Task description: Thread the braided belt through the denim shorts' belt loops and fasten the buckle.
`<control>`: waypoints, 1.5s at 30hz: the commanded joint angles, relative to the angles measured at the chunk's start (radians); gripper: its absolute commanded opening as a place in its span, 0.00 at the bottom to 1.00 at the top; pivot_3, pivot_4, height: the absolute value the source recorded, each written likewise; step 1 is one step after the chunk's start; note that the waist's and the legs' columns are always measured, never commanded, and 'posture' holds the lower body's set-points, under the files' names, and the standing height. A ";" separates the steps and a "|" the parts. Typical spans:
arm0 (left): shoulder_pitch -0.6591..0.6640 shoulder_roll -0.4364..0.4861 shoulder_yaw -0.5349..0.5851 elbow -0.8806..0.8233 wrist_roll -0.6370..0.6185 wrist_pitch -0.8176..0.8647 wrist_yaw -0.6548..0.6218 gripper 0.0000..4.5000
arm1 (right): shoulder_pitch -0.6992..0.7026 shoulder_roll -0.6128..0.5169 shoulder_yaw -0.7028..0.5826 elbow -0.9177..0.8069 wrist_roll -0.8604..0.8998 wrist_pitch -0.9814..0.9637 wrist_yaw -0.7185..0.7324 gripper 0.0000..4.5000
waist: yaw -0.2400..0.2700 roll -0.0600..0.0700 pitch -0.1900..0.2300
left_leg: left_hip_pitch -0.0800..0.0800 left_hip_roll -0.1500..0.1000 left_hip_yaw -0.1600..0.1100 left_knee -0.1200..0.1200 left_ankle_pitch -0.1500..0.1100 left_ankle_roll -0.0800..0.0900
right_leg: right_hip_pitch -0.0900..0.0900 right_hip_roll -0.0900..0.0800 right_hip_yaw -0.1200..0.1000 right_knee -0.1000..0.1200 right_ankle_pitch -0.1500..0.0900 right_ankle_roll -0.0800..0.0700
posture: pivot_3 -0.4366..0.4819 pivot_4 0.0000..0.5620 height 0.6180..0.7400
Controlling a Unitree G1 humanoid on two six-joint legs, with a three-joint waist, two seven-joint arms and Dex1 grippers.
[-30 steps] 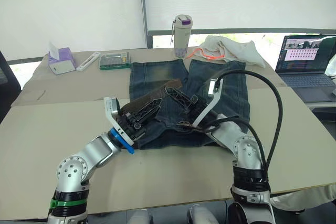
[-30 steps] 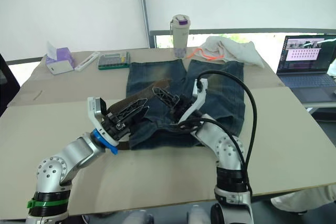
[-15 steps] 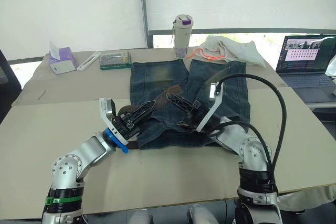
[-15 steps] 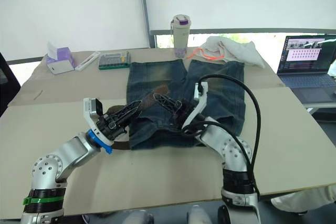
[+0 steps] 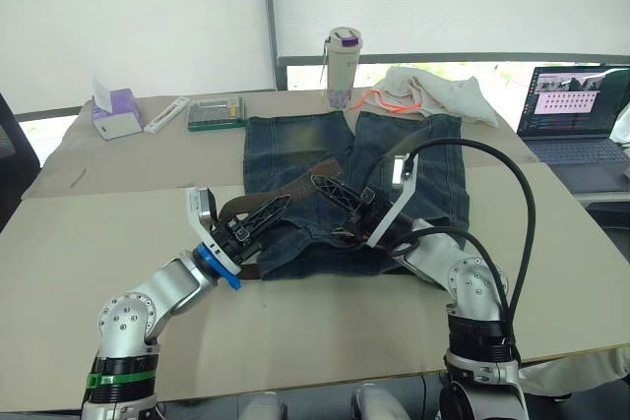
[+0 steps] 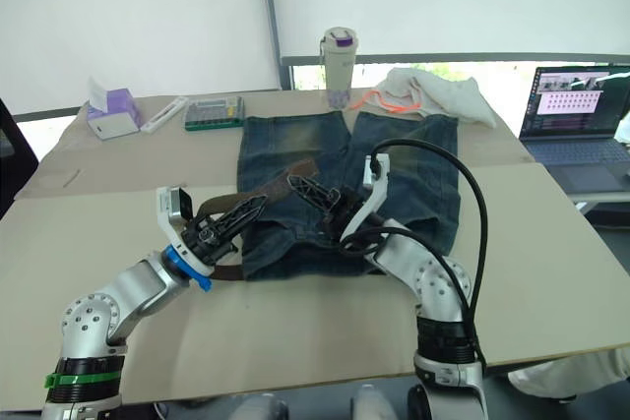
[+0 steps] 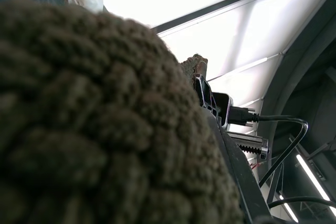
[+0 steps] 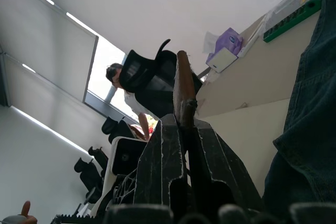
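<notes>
Mid-frame over the shorts (image 5: 394,159), both grippers pinch the belt (image 5: 285,187), left gripper (image 5: 264,215) and right gripper (image 5: 333,190) clamped on it, so threading is underway and the free end needs steering into a loop.

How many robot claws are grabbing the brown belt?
2. The left claw holds the braided belt near the denim shorts' left edge; the right claw pinches it over the middle of the shorts.
</notes>
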 commanded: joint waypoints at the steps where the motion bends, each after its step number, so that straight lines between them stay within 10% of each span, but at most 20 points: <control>1: 0.008 -0.004 0.028 -0.014 0.035 -0.021 -0.006 0.00 | -0.011 -0.006 0.001 -0.038 -0.010 -0.035 0.054 0.19 | 0.000 0.000 0.000 | 0.000 0.000 0.000 0.000 0.000 0.000 | 0.000 0.000 0.000 0.000 0.000 0.000 | 0.48 0.27 1.00; 7: -0.002 0.051 0.077 0.024 0.093 -0.010 -0.017 0.00 | 0.063 -0.227 0.083 -0.125 -0.229 -0.102 0.277 0.63 | 0.007 0.000 0.000 | 0.000 0.000 0.000 0.000 0.000 0.000 | 0.000 0.000 0.000 -0.001 0.000 0.000 | 0.48 0.27 1.00; 15: 0.033 0.176 0.120 0.003 0.171 0.038 -0.048 0.00 | 0.124 -0.539 0.353 -0.118 -0.766 -0.450 0.531 0.63 | 0.001 -0.001 0.001 | 0.000 0.000 0.001 -0.002 0.000 -0.001 | 0.000 0.000 -0.001 -0.001 -0.006 0.009 | 0.48 0.27 1.00; 26: 0.107 0.210 0.131 -0.055 0.137 0.101 -0.002 0.00 | 0.157 -0.528 0.442 0.040 -1.127 -0.778 0.538 0.63 | 0.021 -0.004 0.003 | 0.000 -0.001 -0.001 -0.004 0.003 -0.005 | 0.000 -0.002 0.000 -0.001 -0.005 0.008 | 0.48 0.27 1.00; 45: 0.145 0.244 0.091 -0.082 0.110 0.173 0.074 0.00 | 0.225 -0.521 0.450 0.029 -1.208 -0.740 0.638 0.63 | 0.027 -0.005 0.003 | 0.001 -0.001 -0.001 -0.004 0.003 -0.006 | 0.000 -0.002 -0.001 -0.001 -0.001 0.001 | 0.48 0.27 1.00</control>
